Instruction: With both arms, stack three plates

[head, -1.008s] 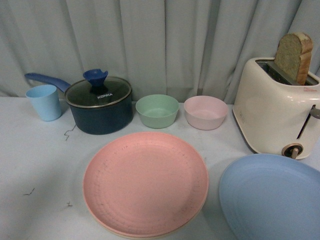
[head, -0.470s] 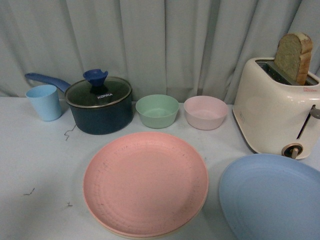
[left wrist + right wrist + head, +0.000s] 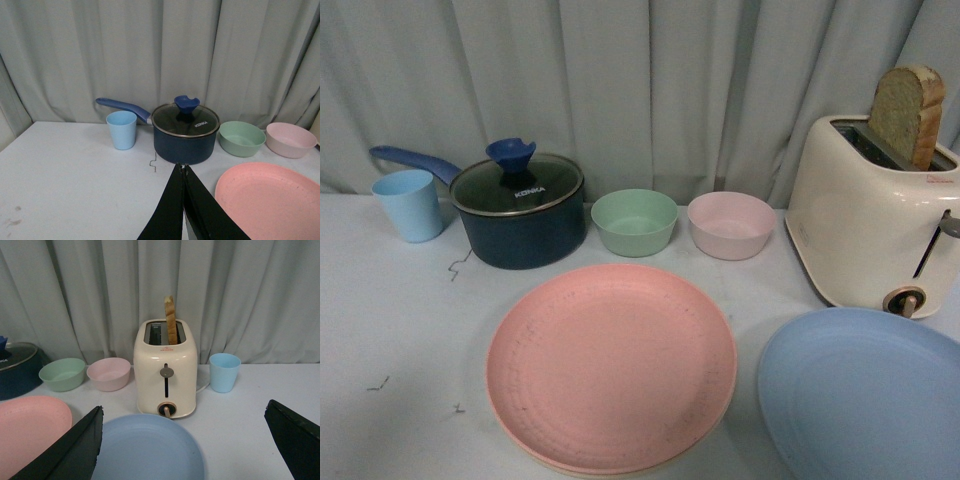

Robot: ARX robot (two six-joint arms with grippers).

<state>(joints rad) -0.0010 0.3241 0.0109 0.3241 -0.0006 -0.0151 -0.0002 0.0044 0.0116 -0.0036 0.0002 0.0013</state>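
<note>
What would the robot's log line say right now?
pink plate on cream plate | blue plate apart, unstacked | left jaws shut | right jaws open

Only 1 readable mark: "KONKA", in white capitals on the glass lid [image 3: 517,186] of the dark blue saucepan [image 3: 520,240]. In the front view it sits just below the knob. The left wrist view shows the same word on the lid [image 3: 185,121], small but legible. The right wrist view catches only the lid's edge [image 3: 15,354] with a cut-off scrap of lettering, unreadable. The toaster [image 3: 865,230] has tiny red print near its top right corner and a faint mark low on its side. Both are too small to read.
</note>
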